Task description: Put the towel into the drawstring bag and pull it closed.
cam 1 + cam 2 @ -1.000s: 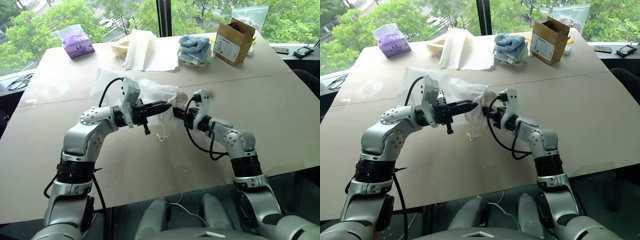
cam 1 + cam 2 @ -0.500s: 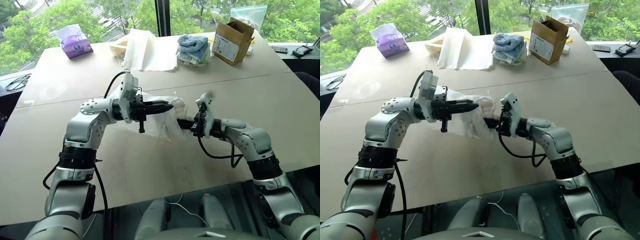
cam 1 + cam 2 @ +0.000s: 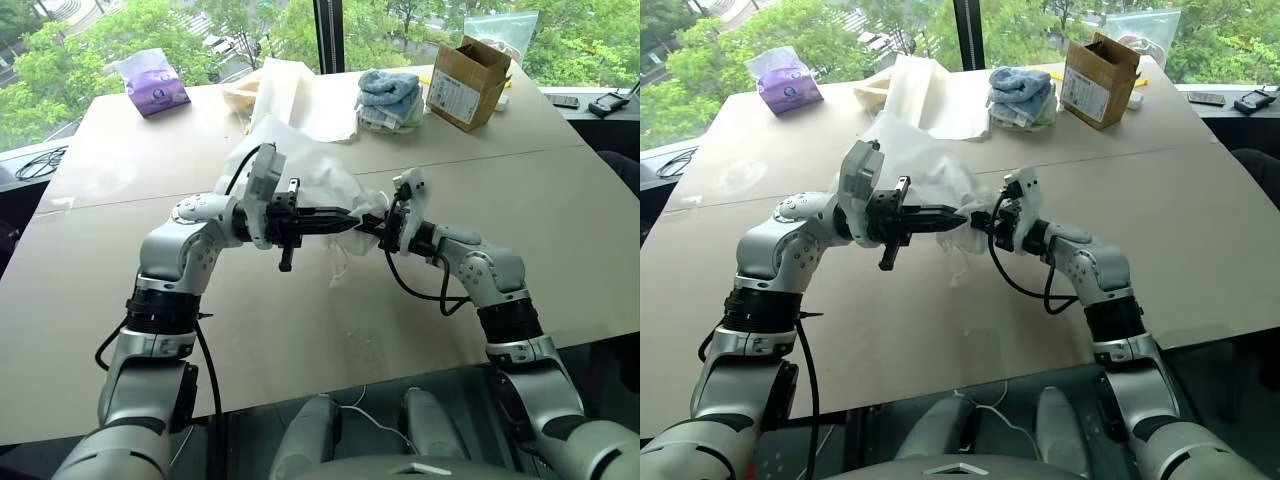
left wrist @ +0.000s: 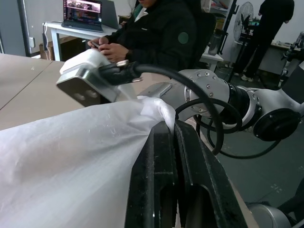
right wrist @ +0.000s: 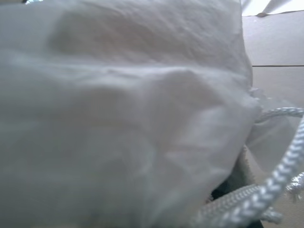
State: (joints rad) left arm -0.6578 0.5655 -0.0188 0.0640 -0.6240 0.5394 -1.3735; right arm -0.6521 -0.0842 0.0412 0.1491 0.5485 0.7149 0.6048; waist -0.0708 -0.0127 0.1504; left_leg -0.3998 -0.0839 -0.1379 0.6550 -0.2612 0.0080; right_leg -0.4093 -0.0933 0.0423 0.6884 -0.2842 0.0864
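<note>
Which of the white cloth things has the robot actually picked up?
The drawstring bag, pinched between both grippers above the table; the white cloth sheet lies flat at the far edge.

Two robot arms in silver-grey metal, built from rounded segments joined by black ribbed bands. Small dark screw holes dot the shoulder and elbox housings. A black cable (image 3: pixel 205 370) loops loosely along the left arm; another black cable (image 3: pixel 425 295) hangs in a curve under the right forearm. Each wrist carries a white box-shaped housing (image 3: pixel 262 180). The left gripper (image 3: pixel 350 221) has two slim black fingers; the right gripper (image 3: pixel 378 226) is black too.
</note>
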